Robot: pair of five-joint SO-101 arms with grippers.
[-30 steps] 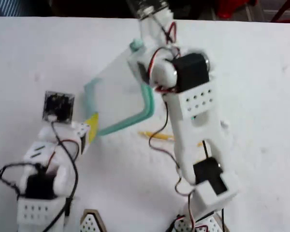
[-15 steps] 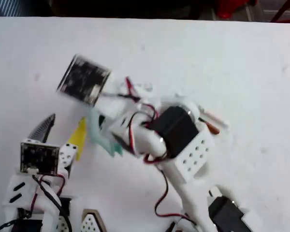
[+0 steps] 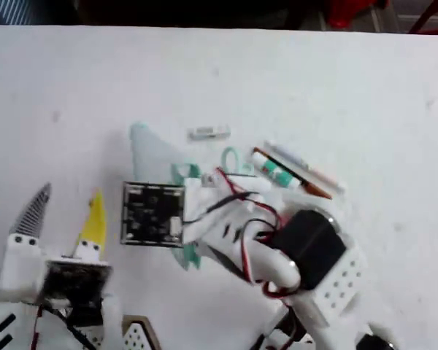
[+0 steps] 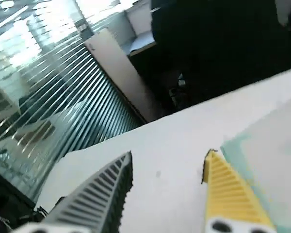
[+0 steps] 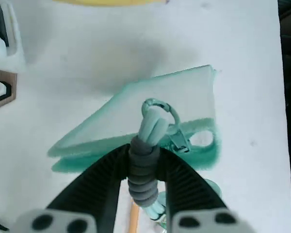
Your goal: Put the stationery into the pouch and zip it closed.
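Right tool (image 5: 144, 150): jaws closed tight on the grey ribbed pull strap (image 5: 146, 145), whose teal loop ends in a ring at the zip of the pouch (image 5: 177, 94).
Reason for the hold: probably that the strap gives a firm handle on the zip end, so the mouth can be dragged or worked open.
Left tool (image 4: 169, 155): grey and yellow fingers spread wide with nothing between them, standing just beside the pouch and apart from it. It is likely waiting to steady the pouch or fetch an item.
Pouch position: on the desk (image 3: 350, 87), between the two arms, partly under the right arm in the high view.
Pouch axis: the long axis runs from a narrow far corner back towards the right tool. The zip edge faces that tool, and whether the pouch lies fully flat cannot be told.
Stationery: the pens (image 3: 296, 171) and a small white item (image 3: 209, 133) lie on the desk outside the pouch, so loading is judged not yet done.
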